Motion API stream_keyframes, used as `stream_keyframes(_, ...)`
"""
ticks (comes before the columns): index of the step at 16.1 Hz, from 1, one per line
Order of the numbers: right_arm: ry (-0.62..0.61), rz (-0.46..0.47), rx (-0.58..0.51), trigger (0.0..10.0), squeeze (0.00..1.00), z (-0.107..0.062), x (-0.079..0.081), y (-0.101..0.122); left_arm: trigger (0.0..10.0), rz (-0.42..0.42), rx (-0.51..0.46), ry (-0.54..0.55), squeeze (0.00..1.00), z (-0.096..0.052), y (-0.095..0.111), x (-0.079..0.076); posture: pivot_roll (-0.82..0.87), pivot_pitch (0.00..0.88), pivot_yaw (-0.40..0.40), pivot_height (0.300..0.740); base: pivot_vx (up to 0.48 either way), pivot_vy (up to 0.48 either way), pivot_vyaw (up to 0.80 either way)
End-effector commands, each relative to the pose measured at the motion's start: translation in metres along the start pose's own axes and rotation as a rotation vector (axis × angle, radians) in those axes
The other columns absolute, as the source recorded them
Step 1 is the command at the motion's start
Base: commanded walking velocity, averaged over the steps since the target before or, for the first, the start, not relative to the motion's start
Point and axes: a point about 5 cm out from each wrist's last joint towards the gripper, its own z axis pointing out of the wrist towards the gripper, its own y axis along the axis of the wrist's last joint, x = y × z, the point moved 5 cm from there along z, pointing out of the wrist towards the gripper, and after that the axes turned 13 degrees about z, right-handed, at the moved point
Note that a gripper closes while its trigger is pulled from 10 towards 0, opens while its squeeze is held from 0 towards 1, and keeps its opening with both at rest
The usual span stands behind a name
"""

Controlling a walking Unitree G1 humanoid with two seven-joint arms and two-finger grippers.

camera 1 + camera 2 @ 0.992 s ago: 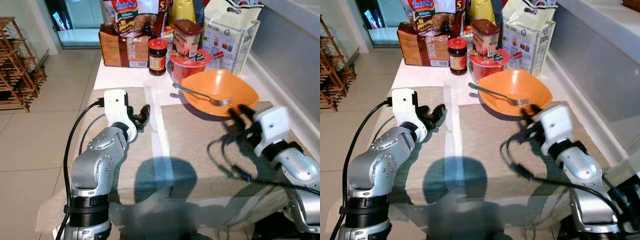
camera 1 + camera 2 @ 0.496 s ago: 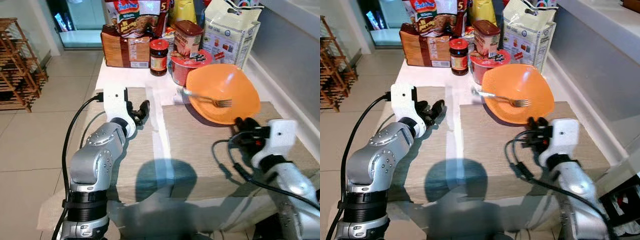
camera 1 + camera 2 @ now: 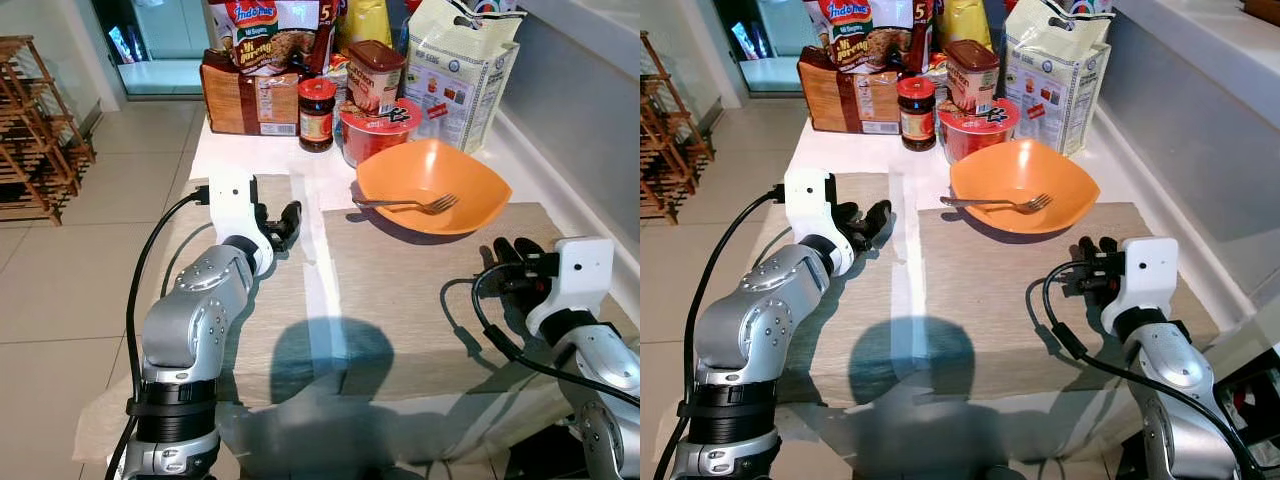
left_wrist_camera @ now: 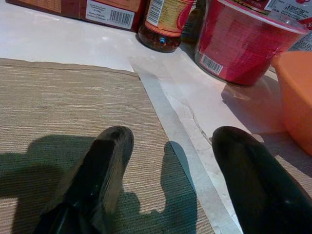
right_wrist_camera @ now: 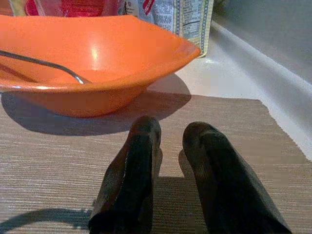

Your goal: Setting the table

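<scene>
Where our head camera looks down on the table, we see the orange bowl (image 3: 432,186) resting flat on the far end of the right-hand placemat (image 3: 420,290), a fork (image 3: 408,204) lying inside it with its tines toward our right. Our right gripper (image 3: 510,262) sits near the bowl but apart from it. Our left gripper (image 3: 283,224) hovers over the left placemat (image 3: 855,300).

In our left wrist view, the fingers (image 4: 92,180) stand wide apart and hold nothing; a red cup (image 4: 239,41) and a jar (image 4: 163,24) stand beyond.

In our right wrist view, the fingers (image 5: 134,170) are nearly closed with a narrow gap, empty, the bowl just ahead.
</scene>
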Motion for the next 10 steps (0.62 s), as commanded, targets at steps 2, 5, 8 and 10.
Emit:
stream_keyframes(2,0.075,-0.002,-0.01,10.0,0.0,0.001,0.017,0.005,10.0,0.002,-0.012,0.005,0.0,0.001,0.005,0.0,-0.11,0.0,-0.005,0.74,0.0,0.0,0.0)
stream_keyframes(5,0.269,-0.002,-0.002,10.0,0.0,-0.007,0.056,0.012,10.0,-0.003,-0.013,0.008,0.0,0.001,0.005,-0.001,-0.11,0.0,-0.008,0.74,0.0,0.0,0.0)
stream_keyframes(8,0.383,0.02,0.049,10.0,0.0,-0.016,0.071,0.007,10.0,-0.006,-0.013,0.008,0.0,0.001,0.005,-0.001,-0.11,0.0,-0.013,0.74,0.0,0.0,0.0)
stream_keyframes(10,0.415,0.014,0.075,10.0,0.0,-0.019,0.076,0.002,10.0,-0.006,-0.014,0.008,0.0,0.001,0.005,-0.001,-0.11,0.0,-0.013,0.74,0.0,0.0,0.0)
